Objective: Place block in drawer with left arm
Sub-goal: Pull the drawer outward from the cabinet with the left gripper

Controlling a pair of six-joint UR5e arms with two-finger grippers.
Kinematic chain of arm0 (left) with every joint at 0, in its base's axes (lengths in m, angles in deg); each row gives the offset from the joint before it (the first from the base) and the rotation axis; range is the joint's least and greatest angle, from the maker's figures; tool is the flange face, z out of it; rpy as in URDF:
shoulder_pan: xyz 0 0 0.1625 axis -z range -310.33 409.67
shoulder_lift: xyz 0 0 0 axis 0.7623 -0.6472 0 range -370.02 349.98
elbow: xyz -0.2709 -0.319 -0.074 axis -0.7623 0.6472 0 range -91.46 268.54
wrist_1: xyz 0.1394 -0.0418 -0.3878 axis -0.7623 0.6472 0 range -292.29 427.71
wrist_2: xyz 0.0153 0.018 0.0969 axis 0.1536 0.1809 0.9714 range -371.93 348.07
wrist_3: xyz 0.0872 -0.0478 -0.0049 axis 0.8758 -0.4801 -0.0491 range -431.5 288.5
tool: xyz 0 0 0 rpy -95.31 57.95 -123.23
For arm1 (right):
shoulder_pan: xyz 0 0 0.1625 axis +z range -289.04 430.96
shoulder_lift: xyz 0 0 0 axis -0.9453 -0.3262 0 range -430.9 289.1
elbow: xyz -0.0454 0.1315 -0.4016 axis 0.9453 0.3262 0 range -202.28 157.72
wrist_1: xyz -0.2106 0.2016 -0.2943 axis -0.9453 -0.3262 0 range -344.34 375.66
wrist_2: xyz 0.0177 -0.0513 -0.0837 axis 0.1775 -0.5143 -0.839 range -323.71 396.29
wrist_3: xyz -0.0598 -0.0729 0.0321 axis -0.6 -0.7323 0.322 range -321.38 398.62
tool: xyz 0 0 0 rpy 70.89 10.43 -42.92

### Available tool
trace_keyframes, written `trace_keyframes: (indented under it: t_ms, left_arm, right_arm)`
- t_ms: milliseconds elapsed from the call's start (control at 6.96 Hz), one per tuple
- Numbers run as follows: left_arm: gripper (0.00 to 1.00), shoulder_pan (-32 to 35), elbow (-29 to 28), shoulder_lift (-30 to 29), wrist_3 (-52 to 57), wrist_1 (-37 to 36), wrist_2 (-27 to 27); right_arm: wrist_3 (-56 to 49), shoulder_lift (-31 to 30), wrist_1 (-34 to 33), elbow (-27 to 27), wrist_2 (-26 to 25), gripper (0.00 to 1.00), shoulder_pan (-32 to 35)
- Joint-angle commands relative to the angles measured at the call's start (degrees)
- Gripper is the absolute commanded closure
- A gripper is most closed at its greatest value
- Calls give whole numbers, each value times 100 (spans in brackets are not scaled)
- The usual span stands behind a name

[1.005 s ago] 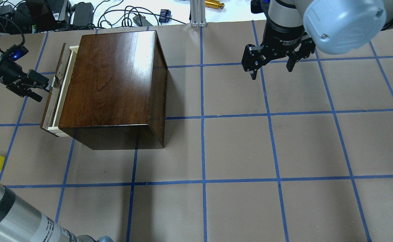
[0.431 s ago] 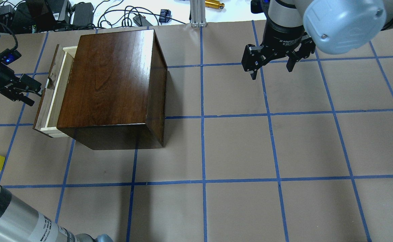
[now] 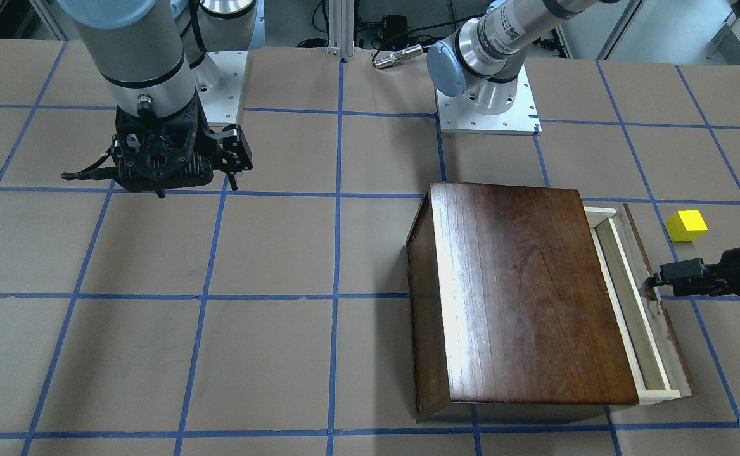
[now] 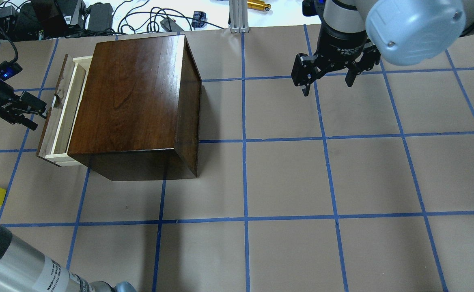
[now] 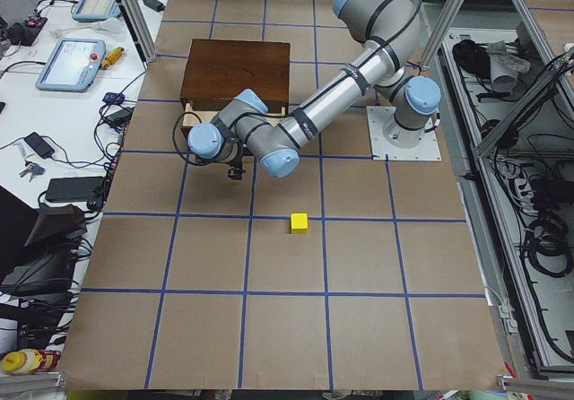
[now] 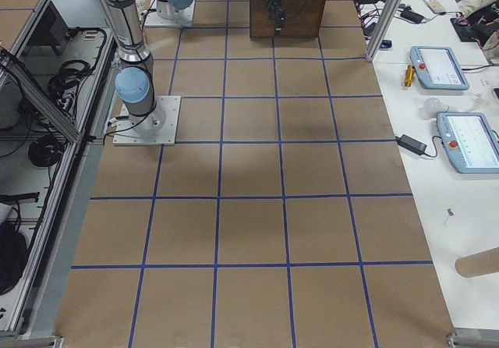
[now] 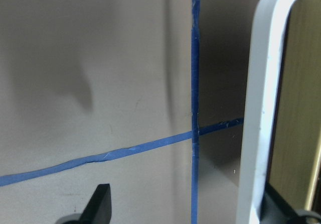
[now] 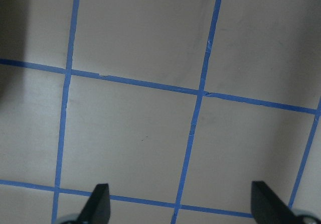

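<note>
Drawer [image 4: 59,119] slid further out, left hand [image 4: 39,117] at its front edge.

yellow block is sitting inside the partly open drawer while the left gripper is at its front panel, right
Not inside: the front-facing view shows the yellow block on the table, beside the partly open drawer. The left gripper is at its front panel.
</note>
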Motion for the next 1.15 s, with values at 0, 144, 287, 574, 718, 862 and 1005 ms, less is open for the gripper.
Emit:
trace_keyframes:
  t_ms: [0, 144, 287, 574, 718, 862, 1005]
  left_arm:
    - [0, -107, -15, 15, 65, 0, 185]
    - [0, -107, -15, 32, 92, 0, 186]
    - [0, -107, -32, 32, 92, 0, 186]
    - [0, -107, -67, 120, 74, 26, 186]
    - [0, -107, -76, 225, 74, 148, 186]
    - [0, -98, -67, 313, 22, 175, 186]
    - [0, -90, -85, 462, 22, 271, 194]
  right_arm:
    - [5, 0, 0, 0, 7, 0, 0]
    - [-4, 0, 0, 0, -2, 0, 0]
    - [5, 0, 0, 0, 7, 0, 0]
    - [-4, 0, 0, 0, 7, 0, 0]
    - [-4, 0, 0, 0, 7, 0, 0]
    - [5, 0, 0, 0, -2, 0, 0]
    - [-4, 0, 0, 0, -2, 0, 0]
